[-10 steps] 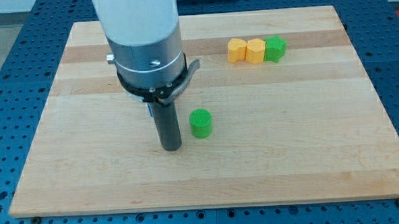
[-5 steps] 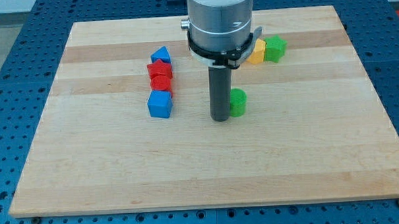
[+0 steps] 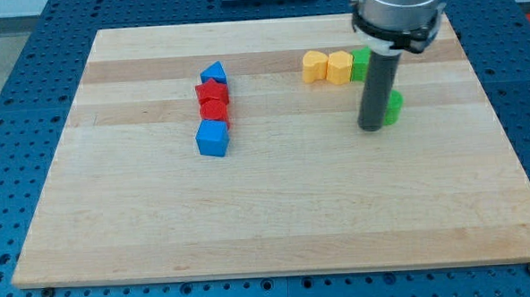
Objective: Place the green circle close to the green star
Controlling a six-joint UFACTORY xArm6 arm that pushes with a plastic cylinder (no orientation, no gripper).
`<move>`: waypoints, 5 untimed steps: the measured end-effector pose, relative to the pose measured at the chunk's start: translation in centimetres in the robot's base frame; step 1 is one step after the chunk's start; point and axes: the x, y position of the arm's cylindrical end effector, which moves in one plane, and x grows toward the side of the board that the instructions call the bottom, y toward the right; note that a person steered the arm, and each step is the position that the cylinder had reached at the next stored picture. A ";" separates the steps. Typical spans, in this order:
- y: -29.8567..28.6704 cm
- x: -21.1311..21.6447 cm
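The green circle (image 3: 393, 108) sits on the wooden board at the view's upper right, partly hidden behind my rod. My tip (image 3: 372, 128) rests on the board, touching the circle's left side. The green star (image 3: 361, 64) lies just above, at the right end of a row of blocks, with its right part hidden by the rod. The circle is a short gap below the star and slightly to its right.
Two yellow blocks (image 3: 314, 67) (image 3: 338, 66) adjoin the star on its left. At the view's centre left a column holds a blue triangle (image 3: 213, 74), two red blocks (image 3: 212, 93) (image 3: 214, 110) and a blue cube (image 3: 213, 138). The board's right edge (image 3: 496, 111) is near.
My tip has swept from the board's middle to the upper right, pushing the green circle along with it up toward the green star. The other blocks have not moved.
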 end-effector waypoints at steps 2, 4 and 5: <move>3.4 -1.0; 5.7 -1.1; 5.7 -2.4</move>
